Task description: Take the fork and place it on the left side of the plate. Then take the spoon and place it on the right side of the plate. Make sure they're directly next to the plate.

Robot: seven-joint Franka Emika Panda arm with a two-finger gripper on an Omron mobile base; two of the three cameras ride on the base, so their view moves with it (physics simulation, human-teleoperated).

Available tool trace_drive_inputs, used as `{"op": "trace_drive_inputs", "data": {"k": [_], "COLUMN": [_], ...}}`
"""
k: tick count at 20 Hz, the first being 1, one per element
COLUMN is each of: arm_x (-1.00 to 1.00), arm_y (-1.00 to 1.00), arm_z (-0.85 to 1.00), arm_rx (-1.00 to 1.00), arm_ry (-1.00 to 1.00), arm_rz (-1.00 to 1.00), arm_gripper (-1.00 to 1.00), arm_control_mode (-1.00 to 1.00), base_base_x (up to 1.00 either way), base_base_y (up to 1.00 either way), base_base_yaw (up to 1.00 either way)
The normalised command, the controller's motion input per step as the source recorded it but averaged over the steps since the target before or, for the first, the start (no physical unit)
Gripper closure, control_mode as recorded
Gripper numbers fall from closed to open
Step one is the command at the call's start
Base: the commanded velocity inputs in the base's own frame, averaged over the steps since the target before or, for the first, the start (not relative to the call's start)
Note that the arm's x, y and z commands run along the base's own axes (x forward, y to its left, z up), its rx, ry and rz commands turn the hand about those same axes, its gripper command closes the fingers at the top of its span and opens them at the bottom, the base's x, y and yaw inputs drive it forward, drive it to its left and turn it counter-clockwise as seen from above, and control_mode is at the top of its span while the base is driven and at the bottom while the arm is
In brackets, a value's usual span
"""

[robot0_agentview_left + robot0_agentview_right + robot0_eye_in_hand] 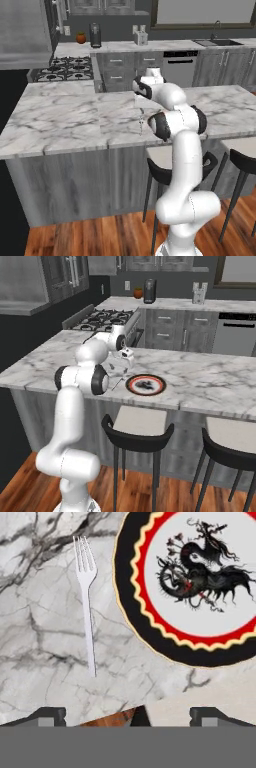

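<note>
The slim grey metal fork (pixel 86 602) lay flat on the white-and-grey marble island counter (pixel 60 117), just beside the rim of the round plate with its black-and-red border and dark dragon pattern (pixel 200 587), a narrow strip of marble between them. In my hand view its long axis ran straight up and down, prongs at the top and handle end toward my fingertips, alongside the plate's left edge.

My arm was folded over the counter's near edge, elbow high, wrist bent so the hand looked straight down. My gripper (pixel 128 714) hovered above the counter with its two dark fingertips (pixel 47 714) spread wide apart and nothing between them; neither touched fork or plate.

The right base view showed the plate (pixel 145 385) whole, near the counter's front edge above a black-backed stool (pixel 137 428), with the fork (pixel 118 382) a thin dark line beside it. In the left base view my own arm covered the plate.
</note>
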Motion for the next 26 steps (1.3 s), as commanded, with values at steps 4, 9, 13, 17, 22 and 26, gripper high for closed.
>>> {"op": "trace_drive_inputs", "data": {"k": [4, 9, 13, 17, 22, 26], "arm_x": [-1.0, -1.0, -1.0, -1.0, -1.0, -1.0], "arm_y": [-0.07, 0.0, 0.0, 0.0, 0.0, 0.0], "arm_z": [0.01, 0.01, 0.49, 0.53, 0.39, 0.07], "arm_rx": [0.0, 0.0, 0.06, 0.05, 0.04, 0.0], "arm_ry": [-0.09, -0.14, -0.08, 0.0, 0.0, 0.0], "arm_rz": [0.0, 0.0, 0.0, 0.0, 0.0, 0.0], "arm_gripper": [-1.0, -1.0, -1.0, -1.0, -1.0, -1.0], "arm_control_mode": [-1.0, -1.0, -1.0, -1.0, -1.0, -1.0], "base_base_x": [0.0, 0.0, 0.0, 0.0, 0.0, 0.0], "base_base_y": [0.0, 0.0, 0.0, 0.0, 0.0, 0.0], "base_base_yaw": [0.0, 0.0, 0.0, 0.0, 0.0, 0.0]}}
